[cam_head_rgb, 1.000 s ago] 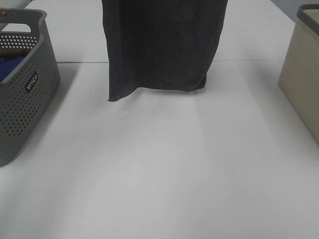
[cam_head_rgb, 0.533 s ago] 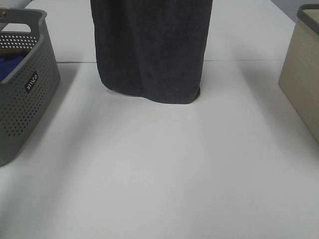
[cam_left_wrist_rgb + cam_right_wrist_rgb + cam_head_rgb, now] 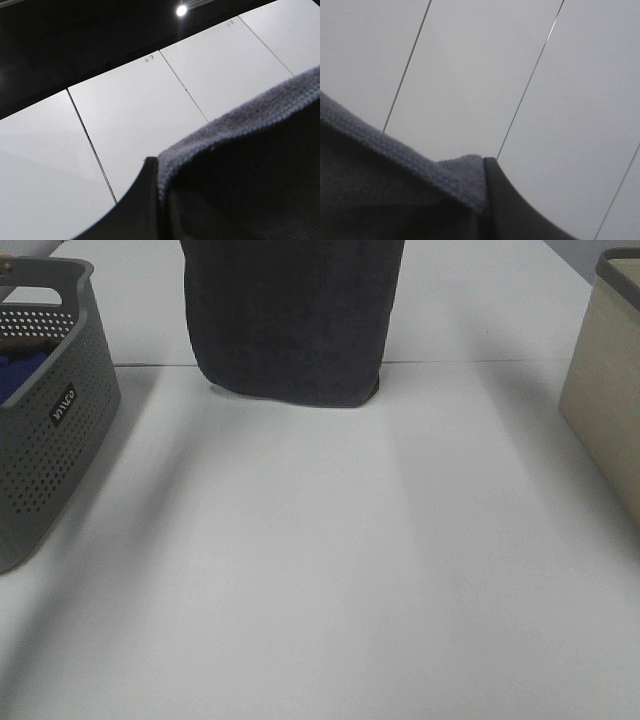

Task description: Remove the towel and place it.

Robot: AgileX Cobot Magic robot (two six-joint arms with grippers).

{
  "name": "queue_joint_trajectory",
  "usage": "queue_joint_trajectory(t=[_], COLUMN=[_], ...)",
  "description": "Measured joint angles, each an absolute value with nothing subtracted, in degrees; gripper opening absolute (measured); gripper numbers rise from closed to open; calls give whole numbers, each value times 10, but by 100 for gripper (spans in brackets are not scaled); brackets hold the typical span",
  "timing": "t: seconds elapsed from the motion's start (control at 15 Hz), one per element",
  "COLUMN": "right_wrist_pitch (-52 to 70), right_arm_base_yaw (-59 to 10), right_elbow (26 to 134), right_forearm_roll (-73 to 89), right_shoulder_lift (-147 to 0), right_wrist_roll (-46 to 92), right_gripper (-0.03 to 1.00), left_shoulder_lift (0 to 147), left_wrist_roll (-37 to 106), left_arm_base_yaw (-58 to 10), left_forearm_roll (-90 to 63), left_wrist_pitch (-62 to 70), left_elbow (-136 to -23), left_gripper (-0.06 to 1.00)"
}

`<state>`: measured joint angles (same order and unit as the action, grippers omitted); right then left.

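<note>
The dark charcoal-grey towel (image 3: 290, 320) hangs in folds from above the exterior high view at the back middle. Its lower end sits at or just above the white table (image 3: 320, 570). Both grippers are out of that view. In the left wrist view my left gripper (image 3: 157, 167) shows one black finger (image 3: 135, 210) pressed against the towel's hemmed edge (image 3: 250, 145). In the right wrist view my right gripper (image 3: 485, 167) shows one black finger (image 3: 512, 212) against the towel's corner (image 3: 395, 170). Both seem to be shut on the towel.
A grey perforated basket (image 3: 60, 440) stands at the left edge, with a bright blue cloth (image 3: 20, 375) inside. A beige bin (image 3: 605, 410) stands at the right edge. White wall panels fill much of both wrist views.
The towel has shifted left and its lower end has risen toward the back. The loose corner that hung down at the left no longer shows.
</note>
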<state>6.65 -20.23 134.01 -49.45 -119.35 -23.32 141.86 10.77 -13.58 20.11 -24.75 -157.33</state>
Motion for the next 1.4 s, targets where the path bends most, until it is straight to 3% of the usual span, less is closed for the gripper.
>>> queue_joint_trajectory(t=[0.47,0.8,0.93,1.07,1.4], right_wrist_pitch=[75,165,237,371,586], right_arm_base_yaw=[-202,-202,-204,-205,-205], right_elbow=[1343,1344,1344,1344,1344], right_forearm_roll=[-476,-387,-306,-168,-74], right_shoulder_lift=[-1210,-1188,-1165,-1128,-1075], right_wrist_roll=[-237,-236,-205,-107,-52], right_gripper=[1,1,1,1,1], left_shoulder_lift=[1441,1438,1420,1360,1278], left_wrist_roll=[53,-17,-38,-21,46], left_arm_base_yaw=[-136,-144,-162,-195,-217], left_forearm_roll=[231,261,262,226,95], left_wrist_pitch=[-223,-155,-38,202,557], left_elbow=[-1596,-1597,-1597,-1597,-1599], left_gripper=[0,0,0,0,0])
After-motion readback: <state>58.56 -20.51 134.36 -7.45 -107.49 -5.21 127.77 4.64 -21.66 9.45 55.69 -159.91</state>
